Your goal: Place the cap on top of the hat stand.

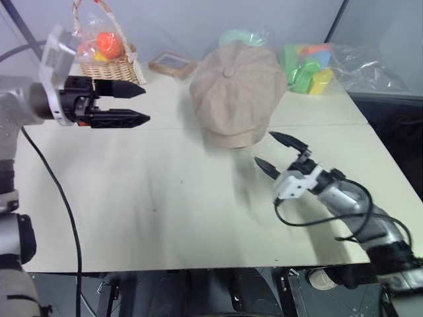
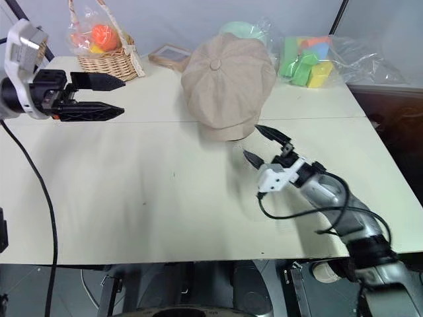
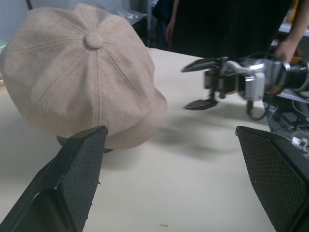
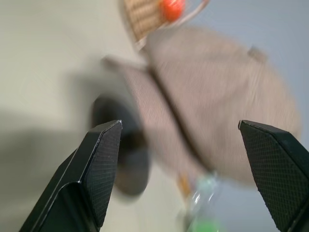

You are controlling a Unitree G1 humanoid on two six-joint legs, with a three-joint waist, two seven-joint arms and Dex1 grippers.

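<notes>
Pale cream table (image 1: pixel 132 198) under even light, seam across its middle; grey-blue wall (image 1: pixel 185 26) behind; dark floor (image 1: pixel 396 125) to the right, past the table edge.

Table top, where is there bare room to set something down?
The near half of the table, between the left hand and right hand, is bare. The far edge is crowded: basket, picture frame, cap, bagged blocks.
</notes>
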